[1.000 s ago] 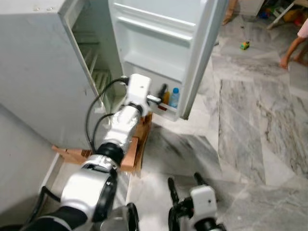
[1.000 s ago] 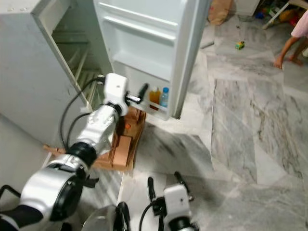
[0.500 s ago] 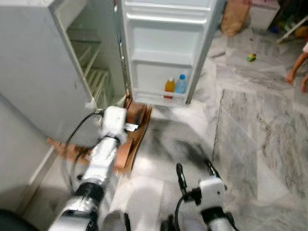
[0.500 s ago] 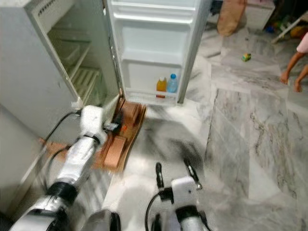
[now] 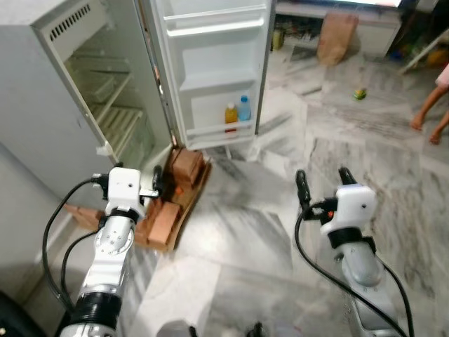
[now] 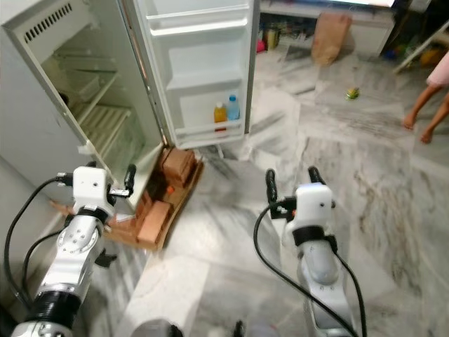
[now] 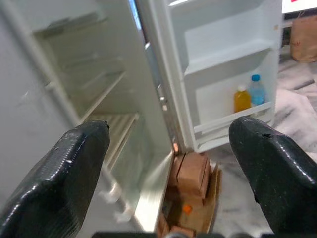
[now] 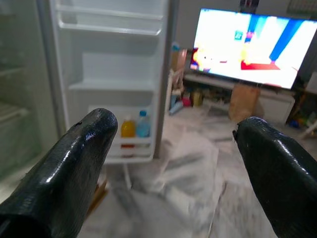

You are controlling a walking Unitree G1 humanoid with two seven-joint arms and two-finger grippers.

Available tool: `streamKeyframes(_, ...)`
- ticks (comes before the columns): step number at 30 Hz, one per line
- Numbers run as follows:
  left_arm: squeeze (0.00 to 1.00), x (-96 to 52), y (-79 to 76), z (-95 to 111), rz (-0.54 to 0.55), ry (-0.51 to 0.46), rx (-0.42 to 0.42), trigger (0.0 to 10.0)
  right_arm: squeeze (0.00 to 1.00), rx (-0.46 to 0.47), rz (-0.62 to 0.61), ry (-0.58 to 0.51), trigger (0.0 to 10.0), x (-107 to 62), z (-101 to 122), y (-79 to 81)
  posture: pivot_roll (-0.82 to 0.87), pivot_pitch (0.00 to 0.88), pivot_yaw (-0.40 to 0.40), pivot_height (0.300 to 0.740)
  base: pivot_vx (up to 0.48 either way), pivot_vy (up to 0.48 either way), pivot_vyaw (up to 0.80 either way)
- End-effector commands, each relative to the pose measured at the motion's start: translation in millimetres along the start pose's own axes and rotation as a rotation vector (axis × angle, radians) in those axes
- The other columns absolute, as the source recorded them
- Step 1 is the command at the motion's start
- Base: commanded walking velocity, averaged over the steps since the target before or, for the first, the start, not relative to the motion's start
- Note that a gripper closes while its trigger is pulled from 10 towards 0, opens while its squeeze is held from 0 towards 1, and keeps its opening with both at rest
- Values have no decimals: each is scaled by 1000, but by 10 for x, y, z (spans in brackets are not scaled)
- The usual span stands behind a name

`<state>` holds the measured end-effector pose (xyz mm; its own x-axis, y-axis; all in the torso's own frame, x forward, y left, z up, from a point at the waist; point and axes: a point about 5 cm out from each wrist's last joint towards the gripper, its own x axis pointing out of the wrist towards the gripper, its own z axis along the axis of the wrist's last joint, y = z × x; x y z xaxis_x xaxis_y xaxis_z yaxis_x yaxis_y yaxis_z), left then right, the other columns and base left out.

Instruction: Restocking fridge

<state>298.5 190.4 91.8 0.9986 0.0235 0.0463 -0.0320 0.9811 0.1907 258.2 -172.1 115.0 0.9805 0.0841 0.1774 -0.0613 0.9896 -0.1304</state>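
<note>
The white fridge (image 5: 49,91) stands open, its wire shelves (image 5: 121,121) bare. On the lowest shelf of its swung-out door (image 5: 217,70) stand an orange bottle (image 5: 230,114) and a blue-capped water bottle (image 5: 243,108), also seen as the two bottles (image 7: 247,96) in the left wrist view. My left gripper (image 5: 140,184) is held low beside the fridge's front corner, open and empty. My right gripper (image 5: 323,184) is raised over the marble floor, a good way short of the door, open and empty, and points toward the door shelf bottles (image 8: 134,127).
Brown cardboard boxes (image 5: 175,186) lie at the fridge's foot, right by my left gripper. A paper bag (image 5: 335,36) and a small toy (image 5: 359,93) sit on the floor farther back. A person's legs (image 5: 428,116) are at far right. A lit TV (image 8: 247,47) glows behind.
The camera has tilted up. My left arm has pulled away from the door shelf and moved toward the boxes. My right gripper has risen from the bottom edge.
</note>
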Motion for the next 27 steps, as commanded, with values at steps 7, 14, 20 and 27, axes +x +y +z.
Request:
streamKeyframes(7, 0, -23, -192, 70, -39, 11, 3, 10000, 0, 18, 21, 14, 10000, 5, 17, 59, 12, 84, 51, 740, 433, 0, 0)
streamKeyframes(14, 0, -100, -188, 139, -34, 9, 14, 10000, 0, 21, 20, 1, 10000, 56, 55, 66, 32, 104, 76, 740, 442, 0, 0)
streamKeyframes(20, 0, -249, -120, 212, -2, 5, 30, 10000, 0, 36, 54, -2, 10000, 133, 67, 129, 59, 104, 55, 740, 444, 0, 0)
streamKeyframes(27, 0, -249, -120, 212, -2, 5, 30, 10000, 0, 36, 54, -2, 10000, 133, 67, 129, 59, 104, 55, 740, 446, 0, 0)
